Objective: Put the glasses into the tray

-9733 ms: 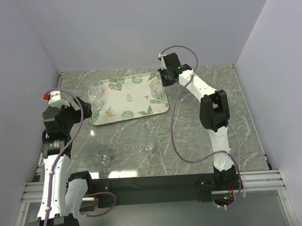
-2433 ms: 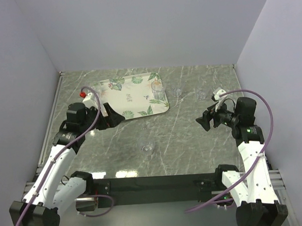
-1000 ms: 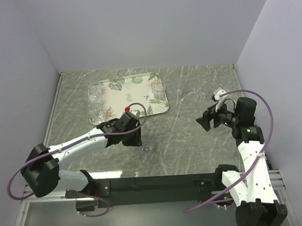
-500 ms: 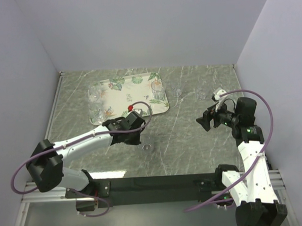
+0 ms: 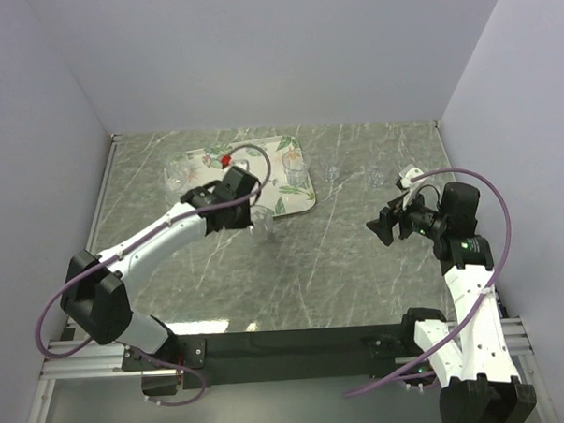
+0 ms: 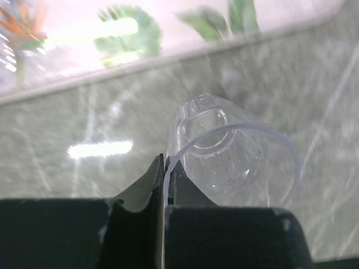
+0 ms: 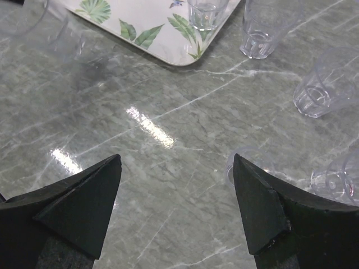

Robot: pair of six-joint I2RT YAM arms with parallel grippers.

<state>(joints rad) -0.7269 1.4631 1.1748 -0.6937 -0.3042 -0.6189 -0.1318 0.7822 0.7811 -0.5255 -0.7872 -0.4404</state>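
Note:
My left gripper [image 5: 256, 219] is shut on the rim of a clear glass [image 5: 263, 227], pinching the wall between its fingertips [image 6: 165, 166]. The held glass [image 6: 224, 150] hangs tilted above the marble just in front of the leaf-print tray [image 5: 222, 161], whose near rim [image 6: 168, 53] shows blurred in the left wrist view. Two glasses stand at the tray's left end and another glass [image 5: 295, 168] at its right end. My right gripper [image 5: 380, 228] hovers open and empty over the table on the right [image 7: 176, 168].
Four loose glasses [image 5: 332, 172] [image 5: 376, 177] stand on the marble right of the tray. The right wrist view shows several loose glasses [image 7: 261, 31] [image 7: 317, 92] [image 7: 336, 179] near the open jaws, one glass [image 7: 242, 162] beside the right finger. Grey walls enclose the table.
My left gripper shut on the glass at the table's front middle, lifted it and carried it back toward the tray's near edge. The right arm has moved away from the tray and opened its gripper.

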